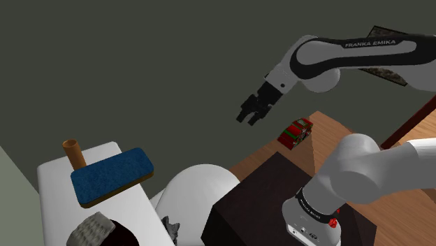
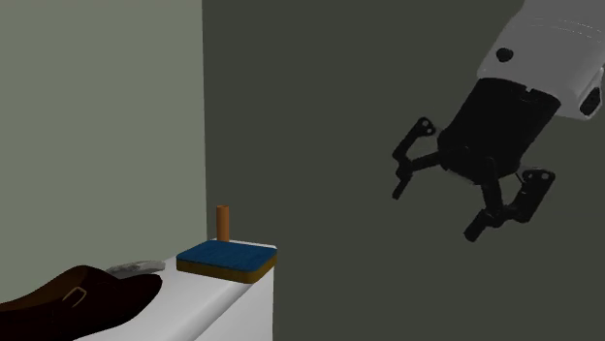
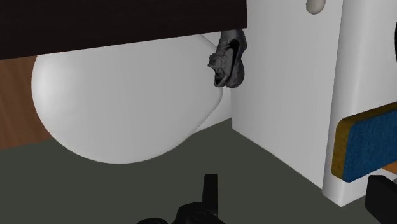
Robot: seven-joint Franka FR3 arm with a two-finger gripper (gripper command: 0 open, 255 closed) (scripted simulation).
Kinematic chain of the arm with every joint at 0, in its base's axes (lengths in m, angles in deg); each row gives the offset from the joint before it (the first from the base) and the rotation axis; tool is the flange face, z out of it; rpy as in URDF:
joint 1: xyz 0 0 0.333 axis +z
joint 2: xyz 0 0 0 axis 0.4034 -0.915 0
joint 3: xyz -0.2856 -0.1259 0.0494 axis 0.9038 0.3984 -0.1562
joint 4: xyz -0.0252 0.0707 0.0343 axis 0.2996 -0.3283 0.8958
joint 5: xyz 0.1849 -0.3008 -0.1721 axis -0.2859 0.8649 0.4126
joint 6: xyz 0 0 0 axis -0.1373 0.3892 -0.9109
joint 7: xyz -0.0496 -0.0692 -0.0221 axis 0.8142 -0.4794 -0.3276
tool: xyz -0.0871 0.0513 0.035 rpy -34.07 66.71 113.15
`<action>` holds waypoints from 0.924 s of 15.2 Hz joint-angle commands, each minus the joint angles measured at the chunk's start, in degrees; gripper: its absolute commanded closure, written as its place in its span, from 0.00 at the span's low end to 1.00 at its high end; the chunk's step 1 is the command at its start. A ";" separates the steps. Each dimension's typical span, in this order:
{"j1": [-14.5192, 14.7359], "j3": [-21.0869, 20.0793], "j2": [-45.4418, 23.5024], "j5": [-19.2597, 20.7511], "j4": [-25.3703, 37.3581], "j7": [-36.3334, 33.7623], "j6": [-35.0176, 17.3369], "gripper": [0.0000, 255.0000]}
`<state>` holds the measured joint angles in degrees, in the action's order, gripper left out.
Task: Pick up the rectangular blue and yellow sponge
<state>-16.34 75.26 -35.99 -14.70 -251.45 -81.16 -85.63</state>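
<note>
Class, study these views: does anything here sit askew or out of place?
The sponge sits at the corner of the white counter and juts out past its edge, so part of it hangs unsupported. Nothing looks spilled or damaged.

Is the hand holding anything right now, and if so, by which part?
Nothing is held. The hand hangs open in mid-air, apart from the sponge, which lies flat on the white top.

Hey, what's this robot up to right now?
The black hand of the white Franka arm hangs in mid-air, fingers open and empty. The blue and yellow sponge lies untouched at the edge of a white counter, next to an upright brown cylinder. The hand is well apart from it, so no grasp has begun.
</note>
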 commanded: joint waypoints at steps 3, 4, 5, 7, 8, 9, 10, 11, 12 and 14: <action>7.41 3.52 -4.92 -12.47 -4.85 5.38 -11.37 0.00; 10.09 4.74 -6.49 -16.41 -5.54 7.44 -14.11 0.00; 13.15 6.17 -8.22 -20.84 -5.99 9.95 -16.78 0.00; 20.41 9.83 -12.14 -31.38 -6.03 16.61 -21.57 0.00; 24.42 11.99 -14.31 -37.55 -5.56 20.85 -23.39 0.00; 28.29 14.10 -16.66 -44.31 -4.77 25.70 -24.51 0.00; 32.00 16.24 -19.15 -51.27 -3.72 30.84 -24.89 0.00; 35.09 18.01 -21.83 -58.20 -2.52 35.97 -24.35 0.00; 37.31 19.15 -24.69 -64.76 -1.28 40.74 -22.92 0.00; 40.15 20.21 -30.57 -76.05 1.02 48.37 -18.38 0.00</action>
<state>22.22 94.60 -63.71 -84.24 -251.47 -37.27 -106.27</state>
